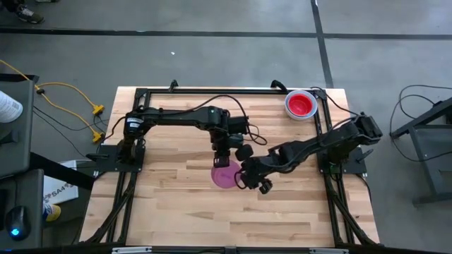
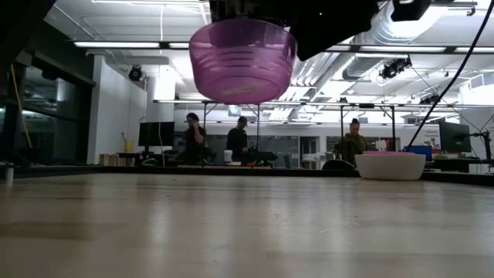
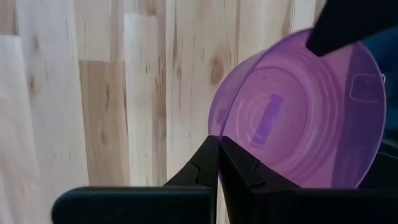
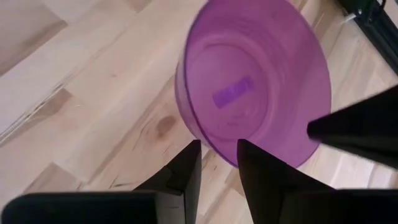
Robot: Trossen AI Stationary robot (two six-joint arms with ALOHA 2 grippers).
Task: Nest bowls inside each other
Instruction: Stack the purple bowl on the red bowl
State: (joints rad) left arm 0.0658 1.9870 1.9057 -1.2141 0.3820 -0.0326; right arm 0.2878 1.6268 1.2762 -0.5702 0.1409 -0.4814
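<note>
A see-through purple bowl [image 1: 222, 178] [image 2: 243, 60] hangs high above the middle of the table, mouth up. My left gripper [image 1: 223, 159] [image 3: 217, 144] comes at it from the far side and is shut on its rim. My right gripper [image 1: 245, 178] [image 4: 217, 148] is at the bowl's right side, open, one finger on each side of the rim. At the far right corner a red bowl [image 1: 301, 104] sits inside a white bowl [image 1: 289, 112] [image 2: 390, 167], which rests on its base on the table. My left gripper pinches the purple bowl's rim [image 3: 219, 127] between its two fingers, one inside the bowl and one outside, slanting down from the far side. The bowl hangs clear of the table, roughly level. My right gripper has the rim [image 4: 214, 144] between its parted fingers. Whether they touch it, I cannot tell.
A black frame [image 1: 212, 90] runs along the table's far edge, and both arm bases stand at its sides. Bare wood [image 1: 212, 219] lies toward the near edge. People stand in the room beyond the table [image 2: 239, 143].
</note>
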